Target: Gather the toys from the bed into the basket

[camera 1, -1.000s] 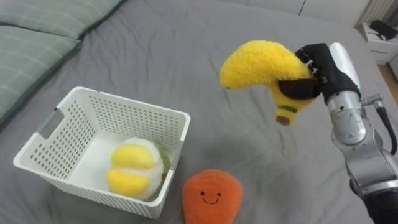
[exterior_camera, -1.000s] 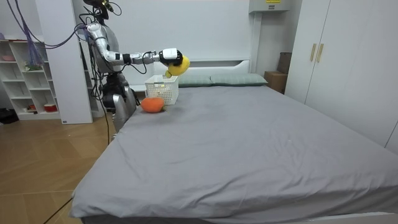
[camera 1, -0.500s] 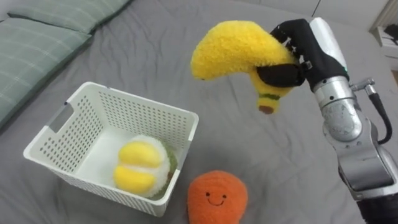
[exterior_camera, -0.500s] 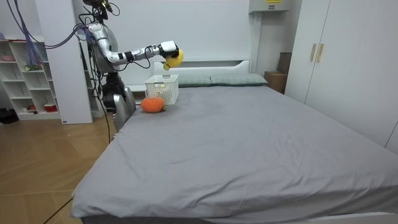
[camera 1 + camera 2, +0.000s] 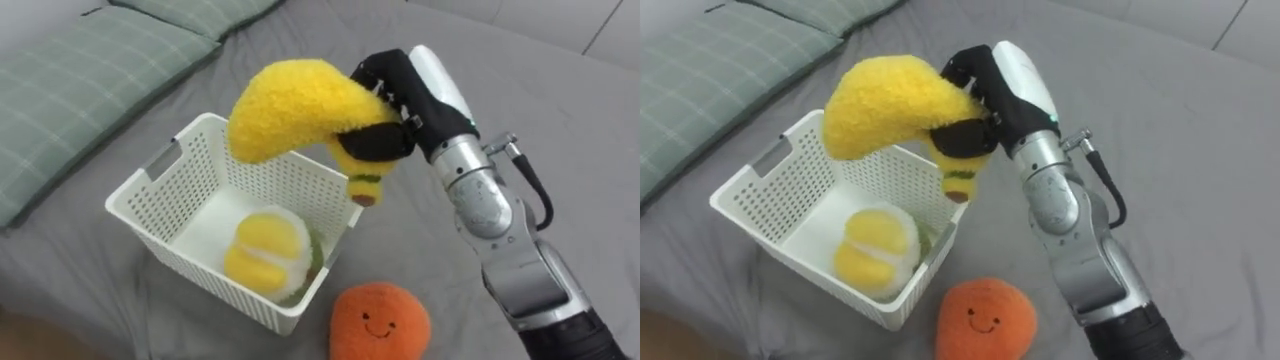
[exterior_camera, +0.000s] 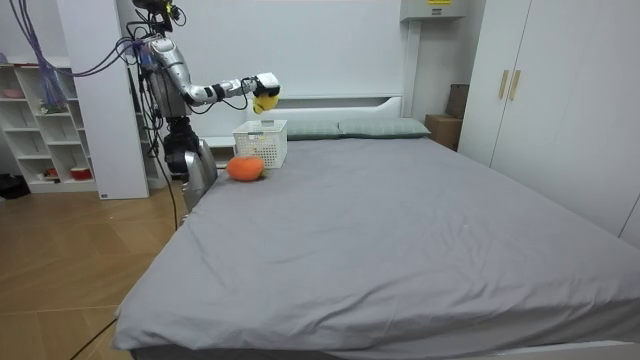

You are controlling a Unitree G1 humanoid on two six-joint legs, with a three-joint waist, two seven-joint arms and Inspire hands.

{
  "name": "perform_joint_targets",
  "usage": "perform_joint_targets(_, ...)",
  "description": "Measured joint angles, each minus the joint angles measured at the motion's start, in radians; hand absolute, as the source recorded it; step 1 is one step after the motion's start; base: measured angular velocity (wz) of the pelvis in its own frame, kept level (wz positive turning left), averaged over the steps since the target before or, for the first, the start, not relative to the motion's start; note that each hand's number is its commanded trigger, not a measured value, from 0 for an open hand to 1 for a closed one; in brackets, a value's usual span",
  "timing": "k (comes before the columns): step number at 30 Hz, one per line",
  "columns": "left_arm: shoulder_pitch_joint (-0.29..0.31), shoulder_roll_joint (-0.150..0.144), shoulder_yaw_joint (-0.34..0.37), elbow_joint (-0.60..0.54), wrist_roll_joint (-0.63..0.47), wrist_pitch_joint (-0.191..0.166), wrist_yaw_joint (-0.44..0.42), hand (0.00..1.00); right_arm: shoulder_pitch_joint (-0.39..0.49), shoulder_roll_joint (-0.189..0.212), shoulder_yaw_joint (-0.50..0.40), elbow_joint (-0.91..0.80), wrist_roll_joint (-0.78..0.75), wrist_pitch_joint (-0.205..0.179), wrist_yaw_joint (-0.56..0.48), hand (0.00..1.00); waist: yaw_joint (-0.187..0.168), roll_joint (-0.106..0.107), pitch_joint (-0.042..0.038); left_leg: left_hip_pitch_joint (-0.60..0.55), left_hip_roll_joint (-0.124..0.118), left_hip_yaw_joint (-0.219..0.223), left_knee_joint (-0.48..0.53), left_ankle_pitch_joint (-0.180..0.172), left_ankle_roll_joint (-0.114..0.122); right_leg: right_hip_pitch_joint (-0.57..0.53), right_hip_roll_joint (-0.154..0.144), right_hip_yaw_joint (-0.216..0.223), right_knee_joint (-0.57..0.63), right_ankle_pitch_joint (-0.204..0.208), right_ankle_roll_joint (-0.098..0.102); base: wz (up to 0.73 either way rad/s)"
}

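- While the right hand (image 5: 395, 80) is curled tight round the stem half of a plush banana (image 5: 285, 105), it holds the toy in the air over a white lattice basket (image 5: 190, 270).
- The banana's thick yellow curve reaches out over the basket's opening, and its brown-tipped stem hangs down by the far right rim; the room view shows the toy clear above the basket, not touching it.
- Inside the basket, against its near right wall, lies a round yellow-and-white plush toy (image 5: 268, 250).
- An orange plush with a smiling face (image 5: 380, 322) sits on the bed just beside the basket's near right corner, outside it.
- The basket stands on the grey bed (image 5: 560, 110), with a green checked pillow (image 5: 80, 90) near its left side.
- In the room view the robot stands on the wooden floor at the bed's corner on the room view's left, its right arm stretched out over the mattress, a white shelf unit (image 6: 45, 120) behind it.
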Motion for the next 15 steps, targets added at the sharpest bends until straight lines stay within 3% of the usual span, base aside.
perform_joint_targets(1, 0.001, 0.000, 0.001, -0.003, 0.006, 0.001, 0.000, 0.00, -0.002, 0.005, 0.005, 0.000, -0.004, 0.000, 0.005, 1.00, 0.004, -0.001, 0.0004, -0.002, -0.002, -0.005, 0.000, 0.001, 0.000, 0.000, 0.000, -0.003, 0.000, -0.001, 0.001, 0.14)
perform_joint_targets(2, 0.002, 0.000, -0.001, -0.009, 0.022, 0.004, -0.002, 0.00, -0.006, 0.009, 0.016, 0.000, -0.011, 0.002, 0.018, 0.84, 0.020, -0.008, -0.0030, -0.005, -0.004, -0.009, 0.001, 0.002, 0.000, -0.001, -0.001, -0.007, -0.001, -0.001, 0.001, 0.15)
perform_joint_targets(4, 0.000, 0.001, 0.001, -0.011, 0.026, 0.017, -0.004, 0.00, -0.012, 0.021, 0.038, 0.000, -0.017, 0.016, 0.033, 0.49, 0.029, -0.010, -0.0023, -0.012, -0.008, -0.020, 0.007, 0.002, 0.001, 0.000, -0.004, -0.022, -0.001, -0.002, 0.002, 0.15)
perform_joint_targets(5, -0.003, 0.003, 0.002, -0.012, 0.027, 0.024, -0.004, 0.00, -0.013, 0.041, 0.041, 0.000, -0.018, 0.027, 0.042, 0.00, 0.042, -0.012, -0.0008, -0.013, -0.009, -0.022, 0.011, 0.002, 0.002, 0.000, -0.005, -0.024, 0.000, -0.002, 0.003, 0.10)
perform_joint_targets(9, -0.005, 0.003, 0.001, -0.017, 0.043, 0.044, -0.003, 0.00, -0.025, 0.095, 0.062, 0.018, 0.001, 0.038, 0.047, 0.00, 0.056, -0.011, 0.0013, -0.022, -0.013, -0.035, 0.020, 0.002, 0.002, 0.000, -0.005, -0.032, 0.000, -0.002, 0.003, 0.10)
perform_joint_targets(15, -0.005, -0.001, 0.001, -0.048, 0.064, 0.067, 0.001, 0.00, -0.032, 0.111, 0.071, 0.062, 0.030, 0.046, 0.047, 0.00, 0.074, -0.006, 0.0048, -0.027, -0.013, -0.041, 0.024, 0.002, 0.001, -0.001, -0.003, -0.027, 0.002, -0.002, 0.003, 0.03)
